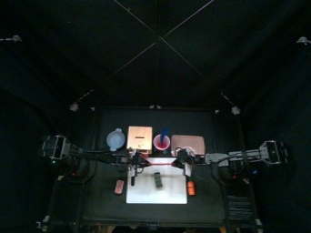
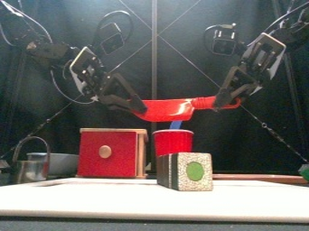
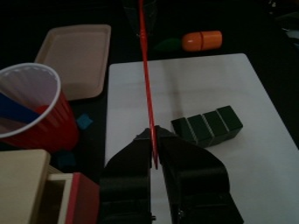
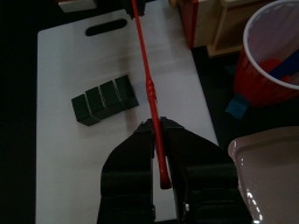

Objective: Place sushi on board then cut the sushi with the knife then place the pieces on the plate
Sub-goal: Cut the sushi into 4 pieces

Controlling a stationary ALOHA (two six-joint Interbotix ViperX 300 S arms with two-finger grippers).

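Observation:
The red toy knife (image 2: 169, 109) hangs level in the air above the white cutting board (image 3: 193, 87), held by its two ends. My left gripper (image 2: 128, 105) is shut on one end and my right gripper (image 2: 221, 98) is shut on the other. In the wrist views the knife (image 3: 143, 79) shows edge-on as a thin red line running out from each pair of jaws (image 4: 146, 79). The dark green sushi roll (image 2: 185, 170) lies whole on the board (image 4: 70, 70), below the knife and to one side of it (image 3: 208, 125) (image 4: 105, 99). The pink plate (image 3: 76, 57) lies behind the board.
A red cup (image 2: 175, 143) with a blue knife (image 2: 179, 124) stands behind the sushi, beside the wooden box with a red drawer front (image 2: 112, 152). A small metal pail (image 2: 36, 164) is at the far left. An orange toy (image 3: 201, 40) lies off the board's edge.

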